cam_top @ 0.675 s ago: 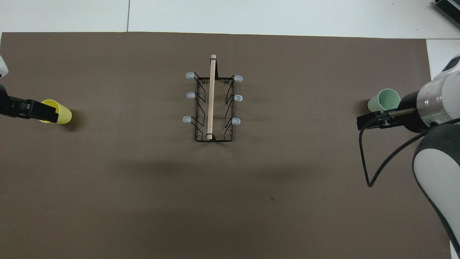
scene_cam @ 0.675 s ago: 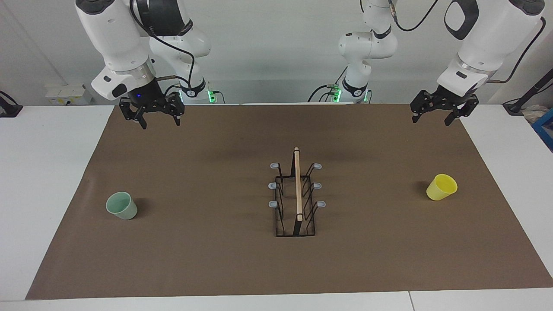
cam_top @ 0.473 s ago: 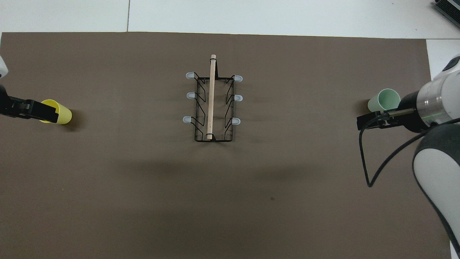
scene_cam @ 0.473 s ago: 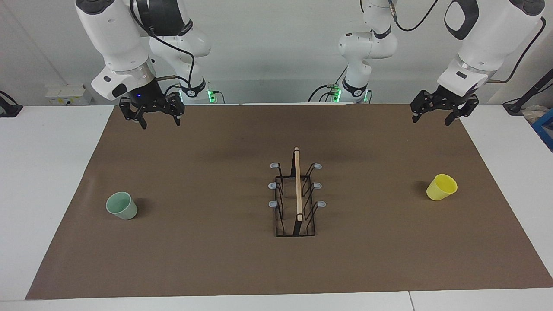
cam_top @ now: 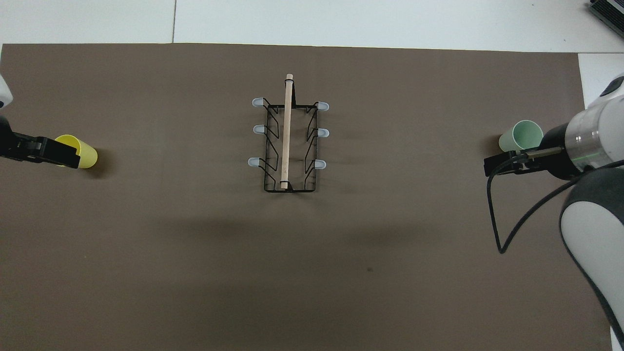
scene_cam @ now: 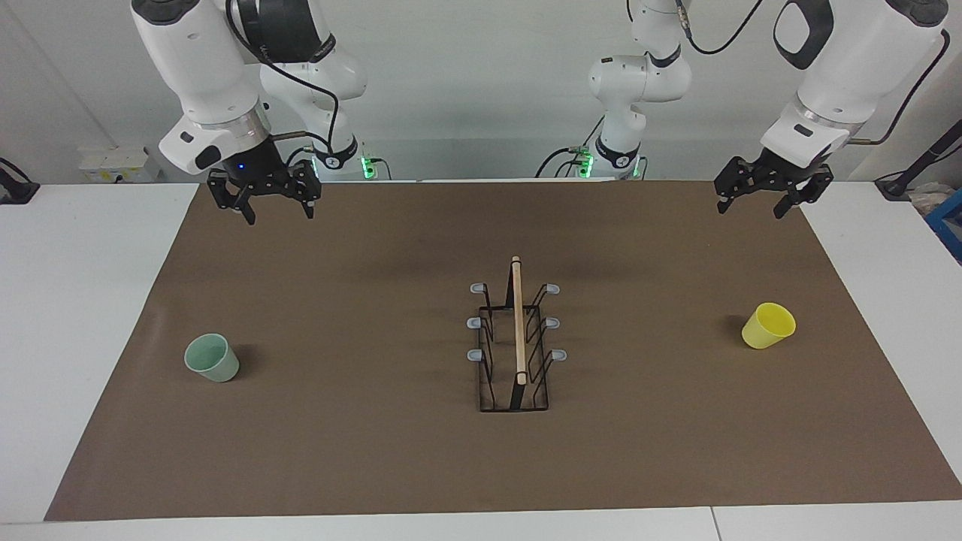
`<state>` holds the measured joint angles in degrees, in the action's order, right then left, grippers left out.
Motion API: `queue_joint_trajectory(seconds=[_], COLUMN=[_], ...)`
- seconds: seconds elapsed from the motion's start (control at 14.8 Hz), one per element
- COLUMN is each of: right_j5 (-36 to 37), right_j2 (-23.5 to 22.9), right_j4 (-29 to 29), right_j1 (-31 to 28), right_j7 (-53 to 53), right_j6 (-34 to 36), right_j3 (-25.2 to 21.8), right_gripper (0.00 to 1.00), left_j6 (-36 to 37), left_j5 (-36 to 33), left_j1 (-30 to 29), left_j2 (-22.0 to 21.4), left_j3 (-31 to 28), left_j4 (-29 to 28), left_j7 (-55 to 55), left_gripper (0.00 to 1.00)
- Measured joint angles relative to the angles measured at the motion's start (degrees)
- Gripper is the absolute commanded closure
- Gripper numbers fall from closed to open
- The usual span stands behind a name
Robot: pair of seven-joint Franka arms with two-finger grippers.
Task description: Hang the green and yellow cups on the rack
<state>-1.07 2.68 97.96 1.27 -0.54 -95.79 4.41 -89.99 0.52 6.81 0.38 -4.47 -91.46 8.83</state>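
The black wire rack (scene_cam: 516, 353) (cam_top: 287, 141) with its wooden top rod stands mid-mat, its grey-tipped prongs bare. A mint green cup (scene_cam: 213, 358) (cam_top: 520, 136) stands mouth up toward the right arm's end of the table. The yellow cup (scene_cam: 768, 326) (cam_top: 80, 151) stands mouth up toward the left arm's end. My right gripper (scene_cam: 279, 216) hangs open and empty over the mat's edge nearest the robots, well above the table. My left gripper (scene_cam: 750, 213) hangs the same way at its own end, open and empty. Neither touches a cup.
A brown mat (scene_cam: 361, 451) covers most of the white table (scene_cam: 75, 300). A black cable (cam_top: 492, 219) loops down from the right arm. A blue box (scene_cam: 948, 218) sits off the table's edge at the left arm's end.
The left gripper has shifted very slightly. The cups, the rack and the right gripper have not moved.
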Motion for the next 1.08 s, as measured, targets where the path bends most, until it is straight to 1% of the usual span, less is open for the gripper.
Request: queue_joint_trajectory(seconds=[0.27,0.34,0.41,0.47,0.68,0.81,1.08], right_j5=[0.00,0.02,0.04,0.18,3.81,7.29,13.82], right_j2=[0.00,0.00,0.00,0.00,-0.02,-0.02,-0.03], right_j4=[0.00,0.00,0.00,0.00,0.00,0.00,0.41], right_j1=[0.00,0.00,-0.03,-0.11,-0.19,-0.19,-0.21], right_j7=[0.28,1.16,2.49,4.07,11.09,17.37,26.91], right_j6=[0.00,-0.06,-0.39,-0.99,-1.33,-1.31,-1.19], right_j3=[0.00,0.00,0.00,0.00,-0.01,-0.02,-0.04], right_gripper=[0.00,0.00,0.00,0.00,0.00,0.00,0.00], left_j6=[-1.63,-1.99,-3.20,-5.20,-9.38,-10.26,-13.06], left_j5=[-0.01,0.00,0.02,0.03,0.17,1.28,6.34], left_j1=[-2.73,-3.76,-4.82,-5.65,-7.18,-8.58,-12.44], left_j2=[-0.73,-0.75,-0.75,-0.72,-0.19,1.33,5.65], left_j3=[-0.22,-0.26,-0.27,-0.33,-0.31,-0.36,-0.43], left_j4=[-1.85,-2.14,-2.66,-3.52,-6.51,-7.05,-6.94], left_j7=[-0.28,-0.64,-1.97,-3.57,-6.46,-8.48,-14.85], left_gripper=[0.00,0.03,0.07,0.08,0.08,0.08,0.08])
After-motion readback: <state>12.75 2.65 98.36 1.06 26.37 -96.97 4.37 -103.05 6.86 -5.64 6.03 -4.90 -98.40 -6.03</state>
